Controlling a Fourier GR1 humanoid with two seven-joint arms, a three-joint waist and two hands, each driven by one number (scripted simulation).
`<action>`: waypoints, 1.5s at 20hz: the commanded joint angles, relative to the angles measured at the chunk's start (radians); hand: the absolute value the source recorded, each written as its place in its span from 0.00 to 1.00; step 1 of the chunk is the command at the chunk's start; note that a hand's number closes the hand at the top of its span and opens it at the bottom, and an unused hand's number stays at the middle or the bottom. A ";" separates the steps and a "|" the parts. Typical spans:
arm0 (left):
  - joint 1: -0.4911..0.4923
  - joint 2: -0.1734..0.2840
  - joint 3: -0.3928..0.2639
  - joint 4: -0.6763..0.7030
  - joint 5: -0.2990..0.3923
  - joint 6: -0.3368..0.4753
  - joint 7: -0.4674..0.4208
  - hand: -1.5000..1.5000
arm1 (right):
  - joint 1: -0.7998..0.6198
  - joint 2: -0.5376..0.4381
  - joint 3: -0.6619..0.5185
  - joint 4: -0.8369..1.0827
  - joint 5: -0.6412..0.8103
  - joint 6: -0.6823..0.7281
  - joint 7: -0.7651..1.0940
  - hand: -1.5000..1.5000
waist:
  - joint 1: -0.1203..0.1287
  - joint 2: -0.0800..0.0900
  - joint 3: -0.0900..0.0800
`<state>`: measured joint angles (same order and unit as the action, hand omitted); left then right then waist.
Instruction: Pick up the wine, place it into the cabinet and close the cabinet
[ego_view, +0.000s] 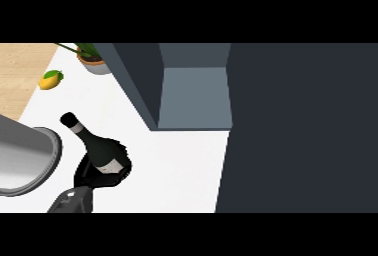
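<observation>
Head view, apparently steeply down, close.

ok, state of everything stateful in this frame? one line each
wine bottle: tilted, neck toward upper left, held above the counter.
left hand: shut on the wine bottle's lower body.
right hand: not in view.
cabinet: open, nothing visible on its shelf.
cabinet door: swung wide open.
potted plant: upright.
lemon: resting on the counter.

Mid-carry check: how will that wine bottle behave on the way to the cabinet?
The wine bottle looks rigid and glossy, so probably slippery. The hand wraps only its lower body, leaving the long neck free, so it may swing top-heavy. Round-bodied, it would likely roll if laid down on the counter.
</observation>
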<state>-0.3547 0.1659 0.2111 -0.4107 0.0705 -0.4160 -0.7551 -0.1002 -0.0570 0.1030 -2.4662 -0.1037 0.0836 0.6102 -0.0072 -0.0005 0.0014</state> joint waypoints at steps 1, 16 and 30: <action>0.025 -0.027 -0.025 -0.036 0.007 -0.079 -0.015 1.00 | 0.032 -0.021 -0.063 -0.083 -0.122 0.023 0.027 0.00 | 0.003 -0.001 -0.001; 0.068 -0.102 0.126 -0.198 0.251 0.043 0.028 1.00 | 0.119 -0.015 -0.057 -0.095 -0.124 0.072 -0.024 0.00 | 0.006 -0.003 0.000; 0.264 -0.165 -0.252 -0.635 0.347 0.188 0.206 1.00 | -0.053 -0.008 -0.077 -0.028 -0.093 0.018 0.053 0.00 | 0.011 -0.002 -0.001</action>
<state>-0.1434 0.0066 0.0775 -0.9350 0.3870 -0.2818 -0.5848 -0.0878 -0.0501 0.0689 -2.4508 -0.1169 0.1252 0.5921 0.0024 -0.0030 0.0006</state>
